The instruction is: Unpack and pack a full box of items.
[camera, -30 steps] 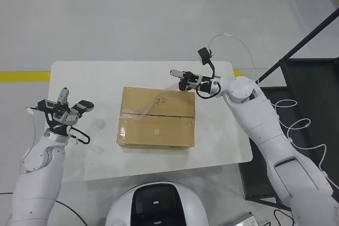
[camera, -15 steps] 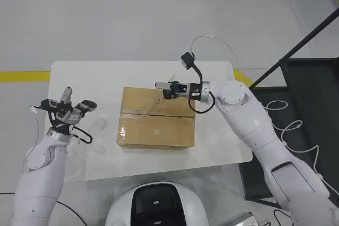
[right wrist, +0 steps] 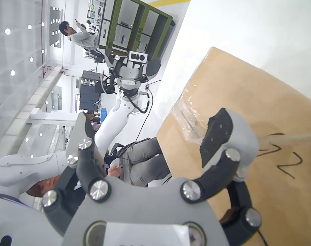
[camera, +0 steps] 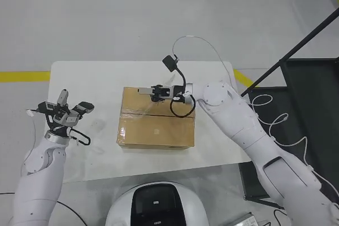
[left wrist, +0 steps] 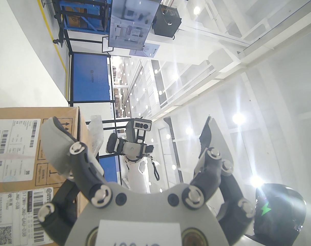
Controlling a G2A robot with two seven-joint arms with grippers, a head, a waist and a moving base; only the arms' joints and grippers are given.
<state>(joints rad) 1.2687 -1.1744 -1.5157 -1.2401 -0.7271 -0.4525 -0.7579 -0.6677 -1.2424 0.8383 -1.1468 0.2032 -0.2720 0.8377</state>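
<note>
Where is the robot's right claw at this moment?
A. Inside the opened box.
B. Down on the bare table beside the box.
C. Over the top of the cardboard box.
C: the right gripper is over the far part of the top of the cardboard box, which is still shut.

The box [camera: 156, 117] sits on the table [camera: 85, 79]; right claw [camera: 142, 90] over its far edge; left claw [camera: 73, 100] well left.
</note>
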